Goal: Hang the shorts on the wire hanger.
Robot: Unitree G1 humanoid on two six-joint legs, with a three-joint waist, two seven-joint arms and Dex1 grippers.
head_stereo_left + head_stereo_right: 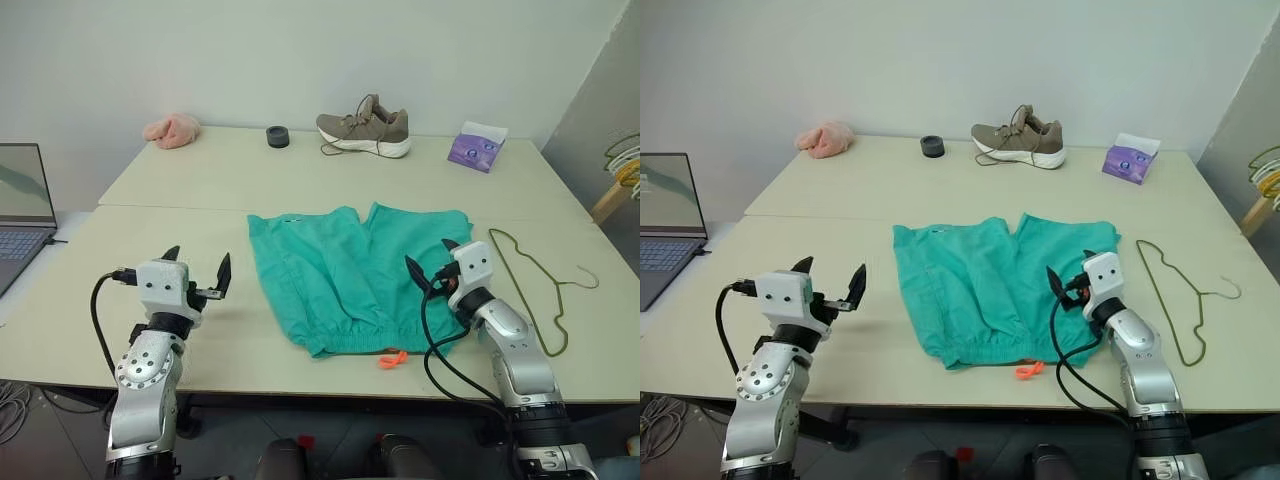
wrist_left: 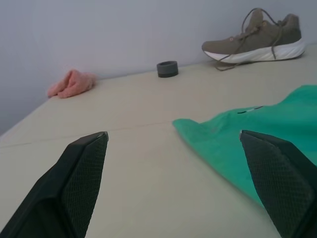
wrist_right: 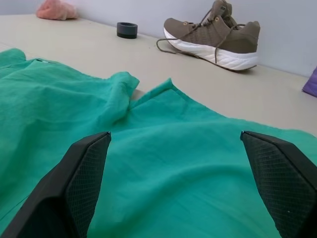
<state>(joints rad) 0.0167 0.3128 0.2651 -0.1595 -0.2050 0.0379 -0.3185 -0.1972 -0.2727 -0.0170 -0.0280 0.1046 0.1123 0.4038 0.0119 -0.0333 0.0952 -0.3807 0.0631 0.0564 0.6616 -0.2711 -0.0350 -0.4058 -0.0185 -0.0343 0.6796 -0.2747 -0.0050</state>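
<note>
Flat lay teal shorts, mid-table, wire hanger just right of shorts. Held nothing: left gripper left of shorts, right gripper over their right edge, both wide open. Best pinched hanger first, then slid shorts on.

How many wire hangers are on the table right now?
1. The wire hanger lies flat on the table, just right of the shorts and beside the right gripper. More wire may hang off a rack at the right edge; unclear.
</note>
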